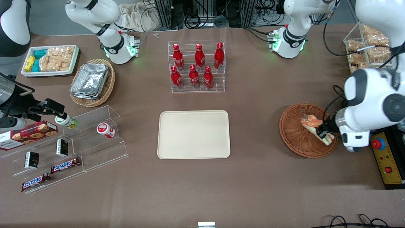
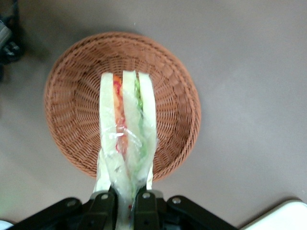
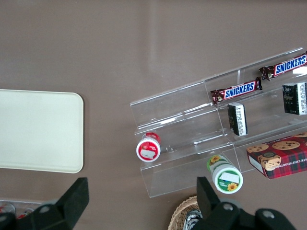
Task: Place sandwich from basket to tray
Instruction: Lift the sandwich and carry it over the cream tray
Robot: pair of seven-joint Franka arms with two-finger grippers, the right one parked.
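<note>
Sandwich (image 2: 125, 139) first: your gripper (image 2: 125, 199) is pinching it by one end, fingers pressed on either side of the wrapped bread, so the wedge hangs out over the basket (image 2: 76, 139). From the wrist view it looks raised off the weave, though how high you cannot tell. Holding it by the end likely leaves the long body free to swing, so expect some sag. The tray (image 1: 193, 134) lies bare, well apart, toward the parked arm. Between basket rim and tray edge you have only open tablecloth; the bottle rack (image 1: 197, 66) sits farther from the front camera, clear of that path.
</note>
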